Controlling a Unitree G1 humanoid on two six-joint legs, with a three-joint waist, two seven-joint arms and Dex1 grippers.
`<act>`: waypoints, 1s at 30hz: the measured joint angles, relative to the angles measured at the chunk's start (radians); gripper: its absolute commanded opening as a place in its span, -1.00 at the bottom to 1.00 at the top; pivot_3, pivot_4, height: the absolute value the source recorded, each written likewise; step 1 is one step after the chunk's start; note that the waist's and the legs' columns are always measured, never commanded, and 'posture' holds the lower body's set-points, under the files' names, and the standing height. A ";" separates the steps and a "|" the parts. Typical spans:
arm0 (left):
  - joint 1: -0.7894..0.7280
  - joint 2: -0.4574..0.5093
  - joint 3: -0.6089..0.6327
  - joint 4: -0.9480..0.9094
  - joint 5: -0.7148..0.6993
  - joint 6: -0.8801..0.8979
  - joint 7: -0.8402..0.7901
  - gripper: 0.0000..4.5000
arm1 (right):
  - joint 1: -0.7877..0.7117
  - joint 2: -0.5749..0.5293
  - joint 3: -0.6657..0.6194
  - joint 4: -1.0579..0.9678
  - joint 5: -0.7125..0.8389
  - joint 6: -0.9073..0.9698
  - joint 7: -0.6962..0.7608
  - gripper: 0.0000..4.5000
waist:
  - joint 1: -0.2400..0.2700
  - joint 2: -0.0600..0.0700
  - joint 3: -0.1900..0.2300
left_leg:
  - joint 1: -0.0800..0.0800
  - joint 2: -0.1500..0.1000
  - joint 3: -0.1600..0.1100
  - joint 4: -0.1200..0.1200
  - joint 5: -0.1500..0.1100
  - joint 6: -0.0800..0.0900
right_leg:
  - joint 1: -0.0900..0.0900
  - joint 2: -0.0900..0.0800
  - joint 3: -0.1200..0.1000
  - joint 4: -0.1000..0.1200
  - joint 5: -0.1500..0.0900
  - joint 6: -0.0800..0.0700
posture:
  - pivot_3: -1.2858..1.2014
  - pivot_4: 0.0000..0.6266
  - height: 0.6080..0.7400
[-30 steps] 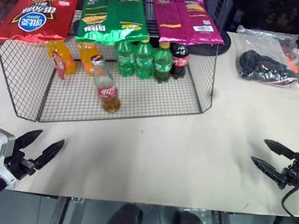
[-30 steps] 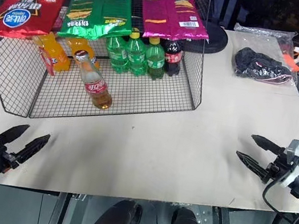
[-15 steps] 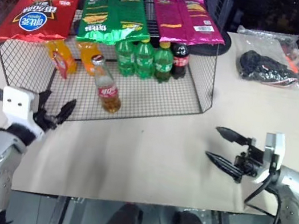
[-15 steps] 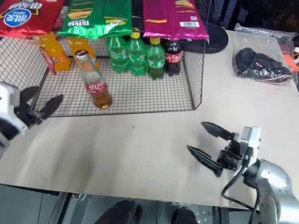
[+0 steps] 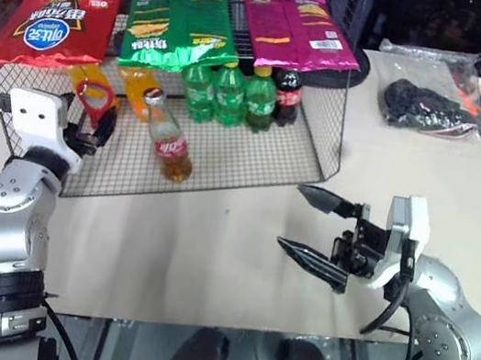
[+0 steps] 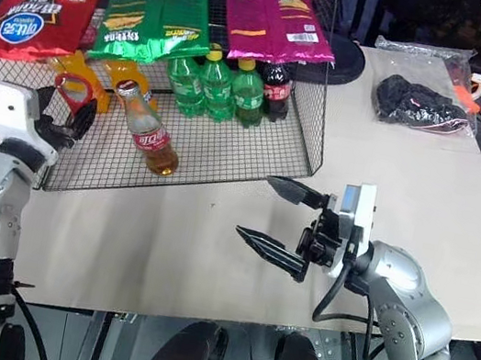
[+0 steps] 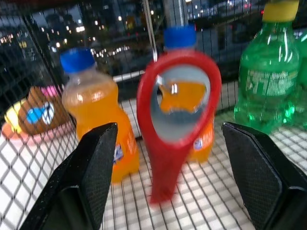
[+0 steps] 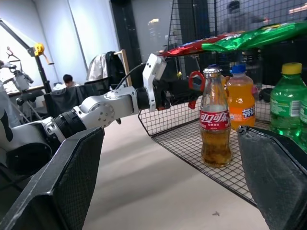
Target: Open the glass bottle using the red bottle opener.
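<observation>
Opener: red bottle opener (image 5: 94, 101) hangs at the wire rack (image 5: 321, 148), between my spread left gripper (image 5: 83, 122) fingers, ungrasped.
Bottle: glass bottle (image 5: 168, 136) capped, inside rack.
Change: right gripper (image 5: 312, 225), wide and empty, swung inward toward the bottle; steadying next.

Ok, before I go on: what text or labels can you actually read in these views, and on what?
"可口可乐", white script on the red label of the glass bottle, as best I can read it.
Red snack bag: white characters in a blue oval, too blurred to read.
Green snack bag: yellow brand lettering, not legible.
Pink snack bag: white barcode sticker, too small.
Orange soda bottle: blue label, blurred.
</observation>
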 measured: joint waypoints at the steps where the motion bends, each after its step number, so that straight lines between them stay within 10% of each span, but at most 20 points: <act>1: 0.003 -0.003 0.000 -0.001 -0.001 -0.007 -0.002 0.60 | 0.006 0.000 0.001 0.000 -0.005 -0.008 0.000 0.98 | 0.000 0.000 0.000 | -0.001 0.000 0.000 0.000 0.000 0.000 | -0.001 0.000 0.000 0.000 0.000 0.000 | 0.03 -0.52 1.00; 16: -0.072 -0.015 -0.004 0.201 0.057 -0.121 0.059 0.60 | 0.006 0.004 0.006 -0.002 -0.011 -0.014 -0.043 0.98 | -0.001 -0.001 0.000 | -0.001 0.000 0.002 0.003 0.001 -0.002 | -0.005 0.004 0.002 0.011 0.000 0.000 | 0.03 -0.52 1.00; 24: -0.114 -0.015 -0.006 0.264 0.060 -0.160 0.065 -0.86 | 0.006 0.007 0.013 -0.002 -0.011 -0.014 -0.046 1.00 | -0.001 -0.002 -0.001 | -0.001 0.000 0.002 0.004 0.001 -0.002 | -0.005 0.004 0.003 0.012 0.000 0.000 | 0.03 -0.52 1.00; 30: -0.116 -0.017 -0.021 0.266 0.055 -0.174 0.062 -0.95 | 0.006 0.008 0.013 -0.002 -0.011 -0.017 -0.047 1.00 | -0.003 -0.003 -0.001 | -0.001 0.000 0.003 0.003 0.001 -0.002 | -0.006 0.004 0.003 0.012 0.000 0.000 | 0.03 -0.52 1.00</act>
